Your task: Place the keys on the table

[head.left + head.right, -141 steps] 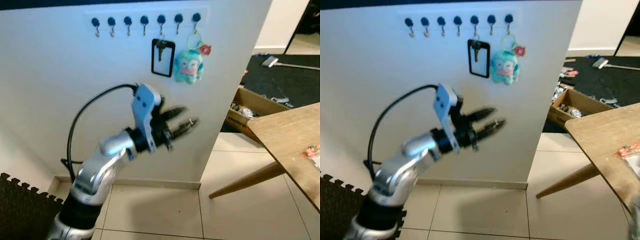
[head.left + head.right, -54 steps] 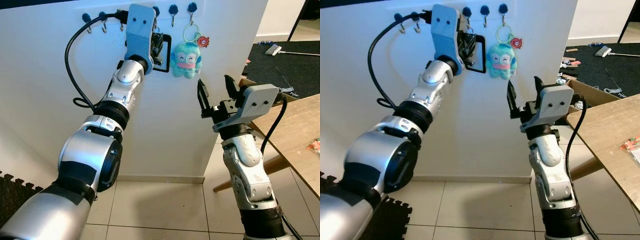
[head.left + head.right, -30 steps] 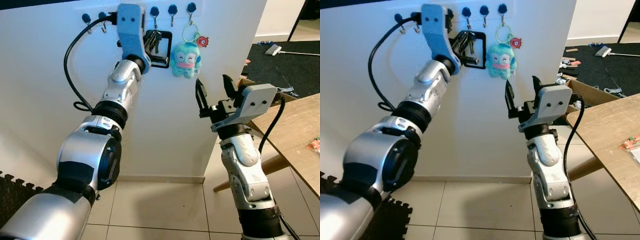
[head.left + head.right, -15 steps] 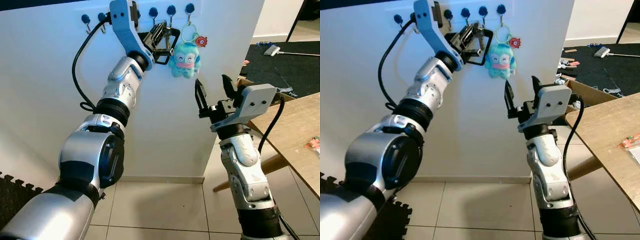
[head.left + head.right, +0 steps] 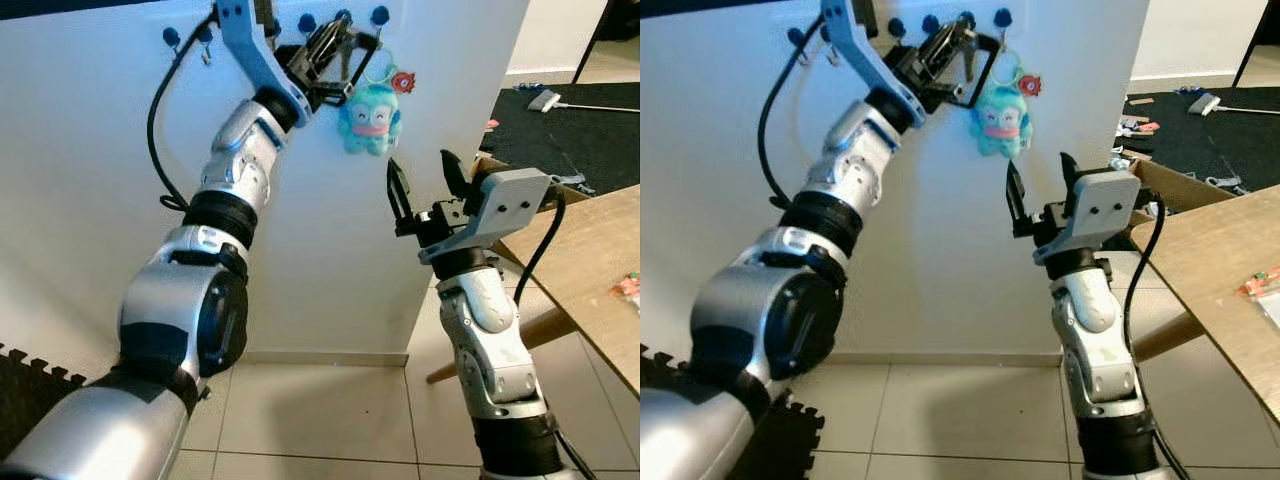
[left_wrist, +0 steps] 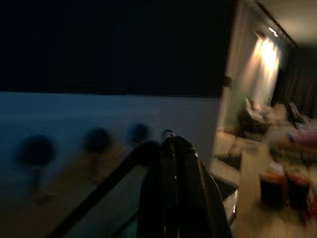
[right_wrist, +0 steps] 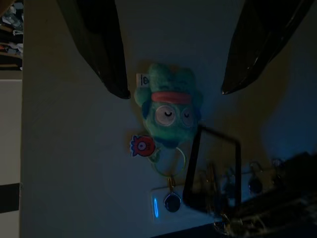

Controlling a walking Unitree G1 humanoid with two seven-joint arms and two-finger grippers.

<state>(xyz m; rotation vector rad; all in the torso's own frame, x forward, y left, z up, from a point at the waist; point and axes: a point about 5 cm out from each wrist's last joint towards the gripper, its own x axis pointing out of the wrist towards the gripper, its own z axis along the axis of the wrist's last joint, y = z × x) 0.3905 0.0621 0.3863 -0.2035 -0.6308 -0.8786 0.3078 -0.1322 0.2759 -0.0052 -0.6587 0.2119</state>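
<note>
The keys (image 5: pixel 322 42) hang on a black rectangular loop (image 5: pixel 352 68), up at the row of blue wall hooks (image 5: pixel 305 22). My left gripper (image 5: pixel 318 52) is raised to the hooks and shut on the keys, with the loop tilted out from the wall. In the left wrist view its fingers (image 6: pixel 173 198) are pressed together over the loop (image 6: pixel 101 198). My right gripper (image 5: pixel 420 172) is open at chest height, below and right of the keys, pointing up at the wall. The wooden table (image 5: pixel 585 260) is at the right.
A teal plush keychain (image 5: pixel 368 118) with a red tag hangs from the rightmost hook (image 5: pixel 380 15), between the two grippers, and shows between the right fingers (image 7: pixel 99 44). An open cardboard box (image 5: pixel 1175 185) lies beyond the table. Tiled floor (image 5: pixel 330 420) runs below the wall.
My left gripper has risen and tipped the keys and black loop upward and out from the wall. The right arm has moved up into view.
</note>
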